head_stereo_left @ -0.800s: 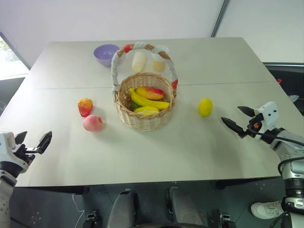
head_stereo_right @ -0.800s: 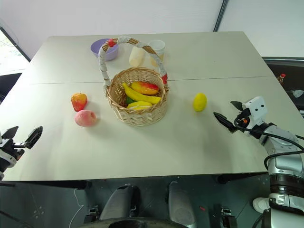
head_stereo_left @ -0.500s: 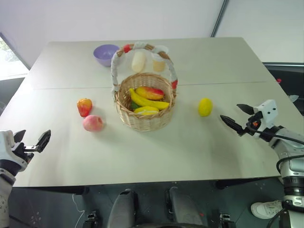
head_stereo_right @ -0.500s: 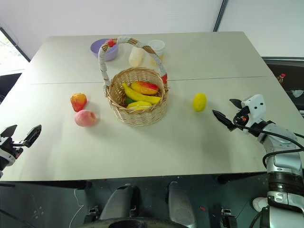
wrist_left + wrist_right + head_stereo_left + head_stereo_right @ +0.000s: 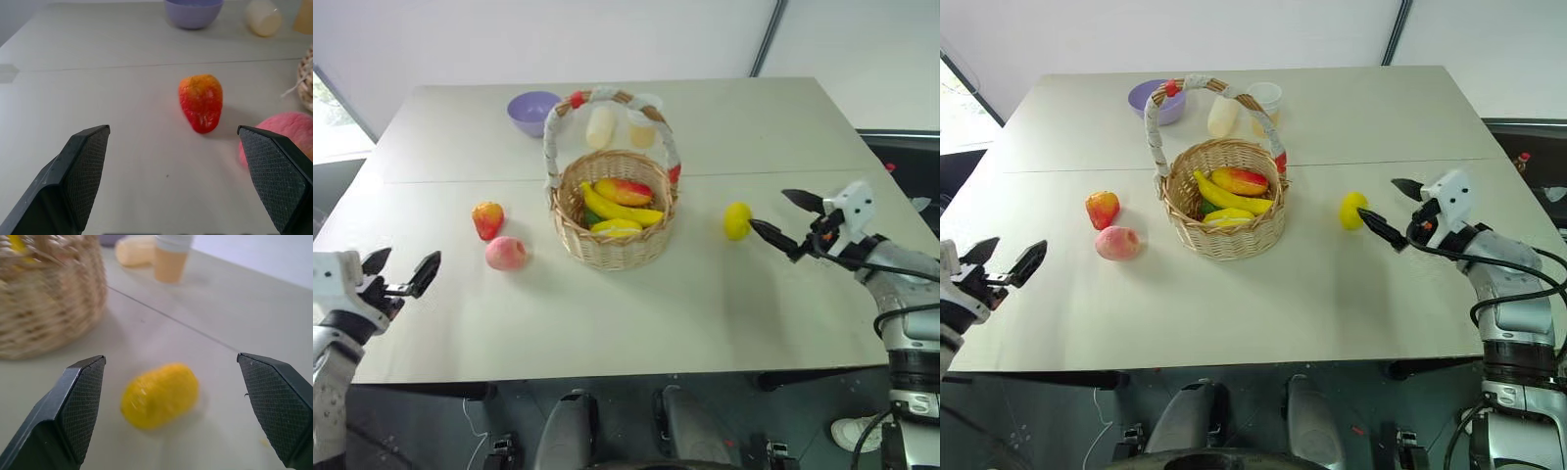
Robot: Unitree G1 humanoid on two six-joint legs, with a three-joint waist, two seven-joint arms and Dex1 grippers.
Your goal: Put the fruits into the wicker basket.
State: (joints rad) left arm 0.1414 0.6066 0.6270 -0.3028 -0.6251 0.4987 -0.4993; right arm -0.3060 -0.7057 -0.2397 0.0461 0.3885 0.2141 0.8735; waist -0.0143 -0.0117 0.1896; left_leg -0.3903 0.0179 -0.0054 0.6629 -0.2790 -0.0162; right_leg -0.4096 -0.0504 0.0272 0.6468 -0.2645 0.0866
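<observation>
Yellow lemon [image 5: 160, 393] — just ahead of right gripper's [image 5: 178, 396] open fingers.

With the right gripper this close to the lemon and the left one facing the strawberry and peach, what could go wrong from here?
1. The right gripper is open beside the lemon; its nearer finger might nudge the oval fruit into rolling away.
2. The wicker basket already holds fruit, and its arched handle could snag an arm lowering in.
3. The strawberry and peach lie close together, so the open left gripper may bump one while taking the other.
</observation>
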